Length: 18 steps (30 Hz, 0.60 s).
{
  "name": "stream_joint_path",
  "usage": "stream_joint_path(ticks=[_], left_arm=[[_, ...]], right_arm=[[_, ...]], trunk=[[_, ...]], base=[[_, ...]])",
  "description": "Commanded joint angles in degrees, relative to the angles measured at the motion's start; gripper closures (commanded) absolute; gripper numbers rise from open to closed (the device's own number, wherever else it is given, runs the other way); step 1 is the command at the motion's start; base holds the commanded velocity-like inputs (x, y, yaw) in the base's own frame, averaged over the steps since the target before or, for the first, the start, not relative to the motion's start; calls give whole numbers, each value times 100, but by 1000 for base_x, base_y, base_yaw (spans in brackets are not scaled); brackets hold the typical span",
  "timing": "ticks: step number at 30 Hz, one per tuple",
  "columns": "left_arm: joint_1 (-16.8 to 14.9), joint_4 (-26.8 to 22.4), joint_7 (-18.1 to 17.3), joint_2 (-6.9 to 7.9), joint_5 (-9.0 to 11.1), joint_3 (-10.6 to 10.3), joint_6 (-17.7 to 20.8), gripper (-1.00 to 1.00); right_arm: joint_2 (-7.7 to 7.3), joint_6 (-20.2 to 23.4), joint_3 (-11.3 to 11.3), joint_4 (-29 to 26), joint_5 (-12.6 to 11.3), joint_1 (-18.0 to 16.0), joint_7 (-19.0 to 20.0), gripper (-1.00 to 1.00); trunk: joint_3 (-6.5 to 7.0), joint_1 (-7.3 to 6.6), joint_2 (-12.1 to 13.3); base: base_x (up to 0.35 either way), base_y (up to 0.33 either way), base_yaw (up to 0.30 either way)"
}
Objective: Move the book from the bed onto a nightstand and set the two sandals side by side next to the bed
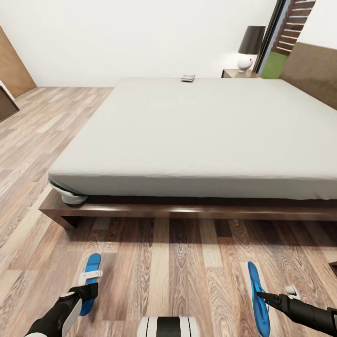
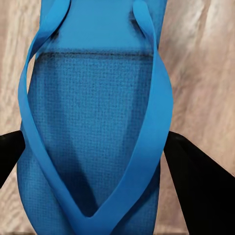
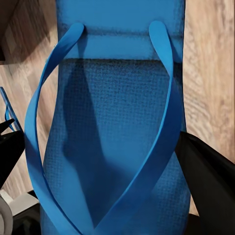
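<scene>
head view looks down over bed; wrist views hug sandals.

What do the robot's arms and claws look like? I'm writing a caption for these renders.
Both arms are glossy black. The left arm has a white shell section near the wrist; its left claw has black fingers. The right claw tapers to thin black fingers, with a small white block beside the wrist.

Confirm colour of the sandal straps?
Bright blue, matching the sole; clearest on the sandal between the left tool's fingers in the left wrist view.
</scene>
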Motion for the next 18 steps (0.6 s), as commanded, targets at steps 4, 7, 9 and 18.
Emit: stream_joint_path(ticks=[4,7,9,18], left_arm=[[0,-10,13,0,57,-3,34,100],[0,-11,13,0,55,-4,33,100],[0,-11,13,0,57,-4,33,100],[0,-11,13,0,57,-4,32,100]], right_arm=[[5,51,-9,0,-28,-2,11,100],[6,51,-9,0,-28,-2,11,100],[6,51,-9,0,-28,-2,11,100],[4,51,-9,0,-28,-2,11,100]], trunk=[[-93,9,-7],[-160,17,-11],[-204,22,-14],[-403,45,-26]], base=[[0,0,0],[0,0,0],[0,0,0],[0,0,0]])
